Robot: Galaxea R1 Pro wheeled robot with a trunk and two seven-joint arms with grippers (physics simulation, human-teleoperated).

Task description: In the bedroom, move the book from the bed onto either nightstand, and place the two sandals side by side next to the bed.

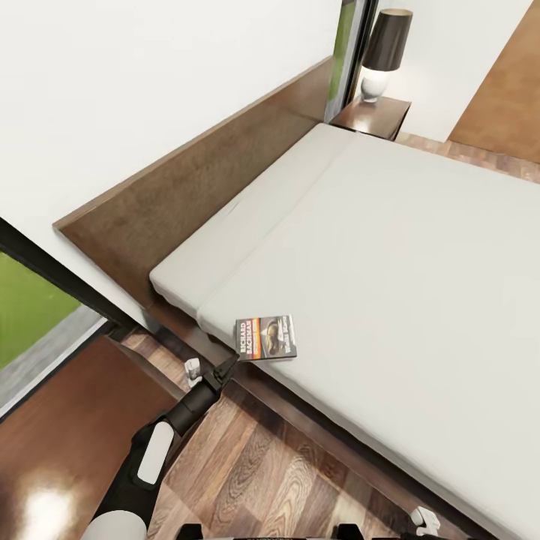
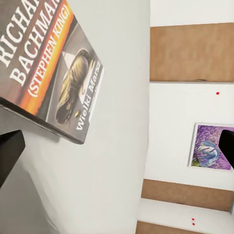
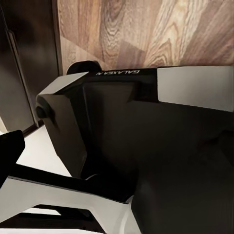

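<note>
The book [image 1: 266,337] lies flat on the pale mattress of the bed [image 1: 390,247], right at its near edge by the headboard end. Its cover is dark grey and orange with a dark picture. My left gripper [image 1: 227,367] reaches up from the floor side, its tip just short of the book's near corner. In the left wrist view the book [image 2: 48,63] looms close, and the left gripper [image 2: 117,146] is open, with dark fingertips [image 2: 9,151] far apart and nothing held. One nightstand [image 1: 373,116] stands at the bed's far side. The sandals are out of view.
A lamp [image 1: 384,52] with a dark shade stands on the far nightstand. A glossy dark brown top [image 1: 52,442] lies low at my left, beside a black-framed window. Wood-plank floor [image 1: 255,465] runs along the bed frame. The right wrist view looks at my own dark body [image 3: 136,146].
</note>
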